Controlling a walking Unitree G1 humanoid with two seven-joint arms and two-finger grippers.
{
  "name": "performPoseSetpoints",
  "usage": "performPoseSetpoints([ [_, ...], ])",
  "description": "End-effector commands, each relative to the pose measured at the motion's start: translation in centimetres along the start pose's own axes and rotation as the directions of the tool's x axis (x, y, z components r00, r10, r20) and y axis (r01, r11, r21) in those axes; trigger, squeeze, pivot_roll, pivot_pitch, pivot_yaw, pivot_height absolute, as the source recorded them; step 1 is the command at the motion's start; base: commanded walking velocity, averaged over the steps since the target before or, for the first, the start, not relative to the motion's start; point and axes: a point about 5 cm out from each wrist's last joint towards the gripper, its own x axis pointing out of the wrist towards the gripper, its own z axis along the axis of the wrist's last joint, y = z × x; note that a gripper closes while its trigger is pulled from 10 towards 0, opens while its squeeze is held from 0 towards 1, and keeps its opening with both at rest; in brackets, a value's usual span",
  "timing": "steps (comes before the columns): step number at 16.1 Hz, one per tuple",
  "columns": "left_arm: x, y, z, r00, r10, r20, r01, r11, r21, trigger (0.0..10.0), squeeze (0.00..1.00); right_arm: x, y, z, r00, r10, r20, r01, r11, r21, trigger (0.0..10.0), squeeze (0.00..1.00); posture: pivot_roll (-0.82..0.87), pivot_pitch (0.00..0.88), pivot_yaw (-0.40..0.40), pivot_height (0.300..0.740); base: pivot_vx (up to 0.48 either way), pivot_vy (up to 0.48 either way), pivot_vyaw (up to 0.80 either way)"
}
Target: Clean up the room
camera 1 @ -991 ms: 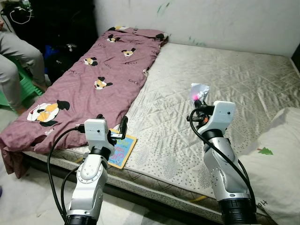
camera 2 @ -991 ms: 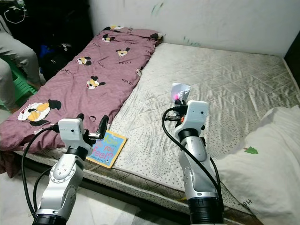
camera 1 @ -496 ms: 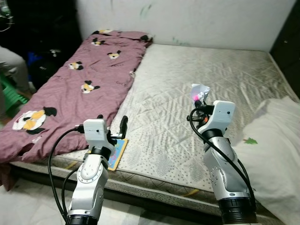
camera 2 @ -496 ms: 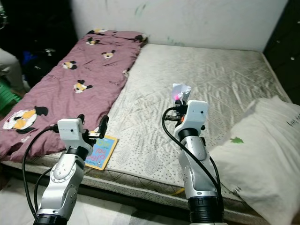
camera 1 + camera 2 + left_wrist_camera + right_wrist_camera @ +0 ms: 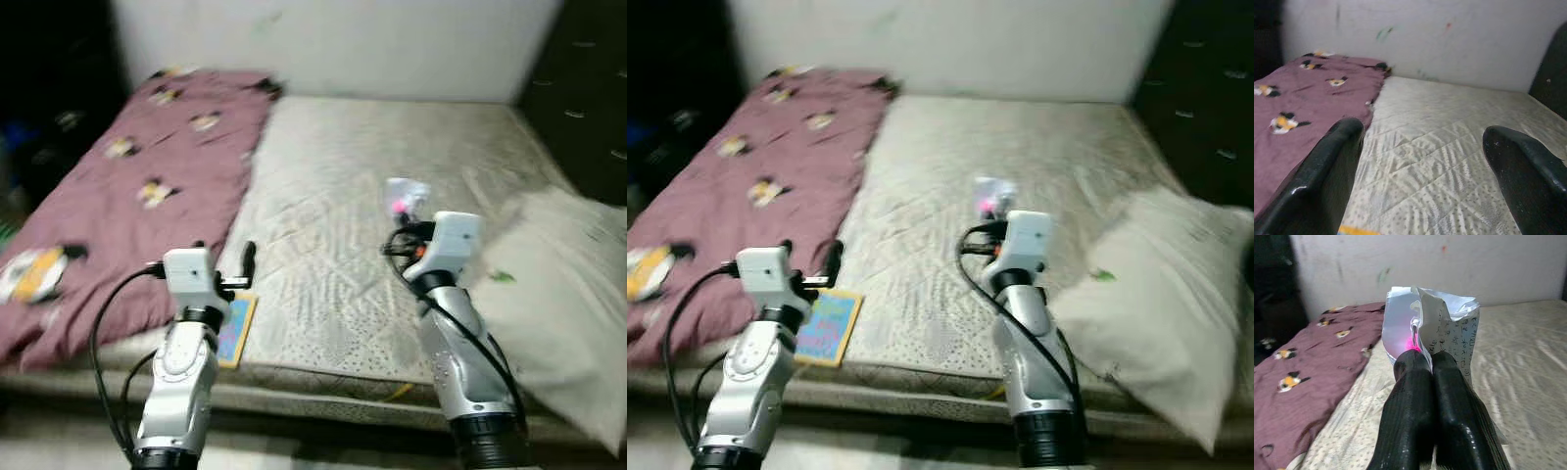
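My right gripper [image 5: 1425,363] is shut on a crumpled silvery wrapper [image 5: 1442,325] with pink inside, held up over the bare mattress [image 5: 333,196]. The same wrapper [image 5: 403,195] pokes up above the right wrist in the head views. My left gripper [image 5: 1427,142] is open and holds nothing, raised near the bed's front edge. Just below it a colourful picture book [image 5: 828,324] lies flat on the mattress edge.
A maroon blanket with cartoon dogs [image 5: 118,186] covers the left of the bed. A white pillow [image 5: 1156,284] lies at the right. A white wall [image 5: 323,44] runs behind the bed; dark furniture [image 5: 583,88] stands at the far right.
The whole picture has shifted and blurred: the camera has turned right, bringing the pillow and dark furniture into view. Both arms keep their pose, the wrapper still held.
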Motion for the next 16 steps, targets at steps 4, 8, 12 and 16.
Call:
performPoseSetpoints([
  [4, 0.13, -0.29, -0.18, 1.000, -0.005, -0.014, 0.005, 1.000, -0.004, 10.0, 0.00, -0.09, -0.52, -0.51, 1.000, -0.016, -0.024, 0.015, 1.000, -0.008, 10.0, 0.00, -0.06, 0.000, 0.022, 0.740, 0.000, 0.358, 0.00],
  [8, 0.17, -0.29, -0.19, 1.000, -0.006, -0.018, 0.006, 1.000, -0.007, 10.0, 0.00, -0.27, -0.57, -0.86, 0.999, -0.016, -0.036, 0.015, 1.000, -0.015, 10.0, 0.00, -0.06, 0.000, 0.023, 0.740, 0.000, 0.342, 0.00],
  [12, 0.16, -0.40, -0.03, 1.000, -0.014, -0.004, 0.014, 1.000, -0.016, 10.0, 0.00, -0.27, -0.54, -0.93, 0.999, -0.012, -0.039, 0.011, 0.999, -0.033, 10.0, 0.00, -0.06, 0.000, 0.023, 0.740, 0.000, 0.243, 0.00],
  [16, -0.19, -0.84, 0.36, 0.995, -0.092, 0.026, 0.094, 0.993, -0.076, 10.0, 0.00, -0.18, -0.48, -1.02, 0.999, -0.001, -0.042, -0.001, 0.999, -0.037, 10.0, 0.00, -0.05, 0.000, 0.018, 0.740, 0.075, 0.000, 0.00],
])
